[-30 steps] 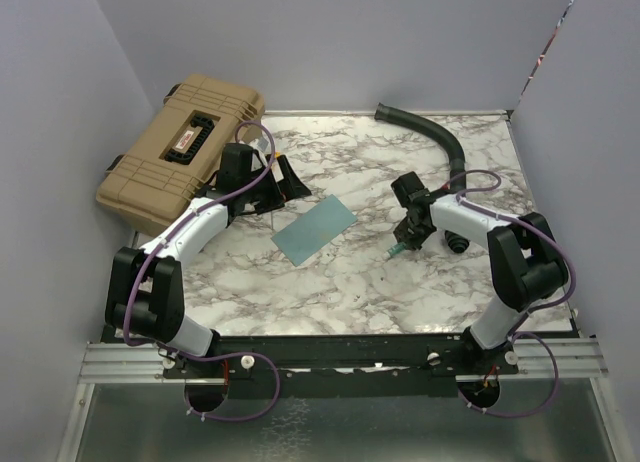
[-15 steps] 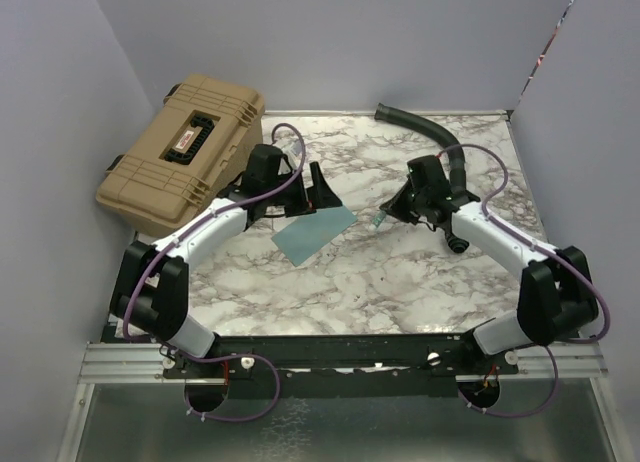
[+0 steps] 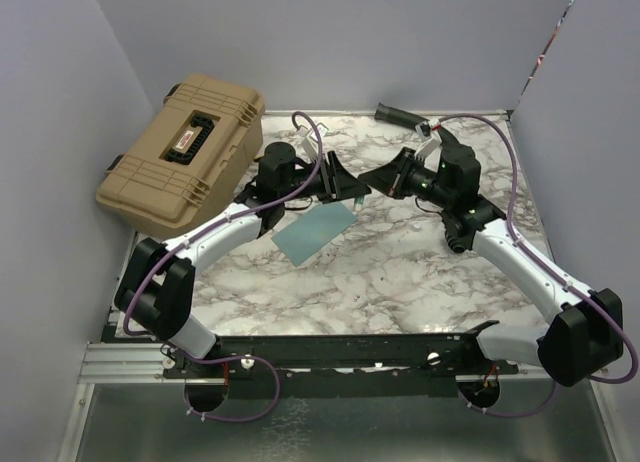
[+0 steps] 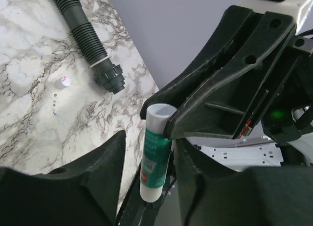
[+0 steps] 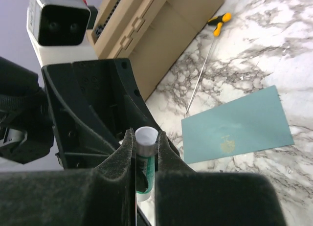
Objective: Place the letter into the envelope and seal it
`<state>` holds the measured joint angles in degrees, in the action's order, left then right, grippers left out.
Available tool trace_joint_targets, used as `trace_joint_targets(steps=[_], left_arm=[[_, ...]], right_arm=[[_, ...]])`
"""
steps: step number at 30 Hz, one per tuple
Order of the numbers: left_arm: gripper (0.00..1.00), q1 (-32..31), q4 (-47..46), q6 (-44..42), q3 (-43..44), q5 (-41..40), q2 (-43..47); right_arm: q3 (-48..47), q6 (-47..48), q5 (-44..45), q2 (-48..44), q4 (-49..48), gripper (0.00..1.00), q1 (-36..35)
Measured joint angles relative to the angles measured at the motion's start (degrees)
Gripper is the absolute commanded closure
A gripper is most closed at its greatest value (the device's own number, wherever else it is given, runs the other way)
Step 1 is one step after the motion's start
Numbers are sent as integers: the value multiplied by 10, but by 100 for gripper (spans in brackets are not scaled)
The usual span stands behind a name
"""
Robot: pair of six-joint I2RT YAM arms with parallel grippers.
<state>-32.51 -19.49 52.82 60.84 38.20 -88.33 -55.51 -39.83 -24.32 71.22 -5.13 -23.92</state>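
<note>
Careful, your right gripper (image 5: pixel 145 139) clamps the glue stick (image 4: pixel 156 152) in midair right of the tan case (image 3: pixel 185 152), left gripper (image 4: pixel 147 173) jaws apart around it, so a skewed closing could drop it onto the envelope (image 3: pixel 315 230) lying flat right of that case; letter not visible.

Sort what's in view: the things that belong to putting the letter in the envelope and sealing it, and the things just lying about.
For the job:
- envelope, flat on the table
- glue stick, held in the right gripper
- letter: not in view

Lying about:
- tan case
- black hose
- screwdriver
</note>
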Motion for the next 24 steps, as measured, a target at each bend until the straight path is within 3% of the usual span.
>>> trace_joint_targets(steps=[5,8,9,13,16,19,24], left_arm=[[72,-9,-36,16,-17,0,2],[98,-19,-46,19,-19,8,2],[100,-23,-50,17,-20,9,2],[100,-26,-68,11,-41,10,16],[100,-30,-72,-14,-64,12,31],[100,-35,-69,-57,-83,24,45],[100,-36,-58,-135,-91,50,71]], right_arm=[[16,-2,-35,-4,-11,99,0],[22,-9,-37,-10,-12,99,0],[23,-11,-39,-13,-10,98,1],[24,-13,-40,-21,2,69,2],[24,-6,-40,-24,24,54,-3],[19,22,-36,-24,50,53,-2],[14,54,-47,-20,57,58,-3]])
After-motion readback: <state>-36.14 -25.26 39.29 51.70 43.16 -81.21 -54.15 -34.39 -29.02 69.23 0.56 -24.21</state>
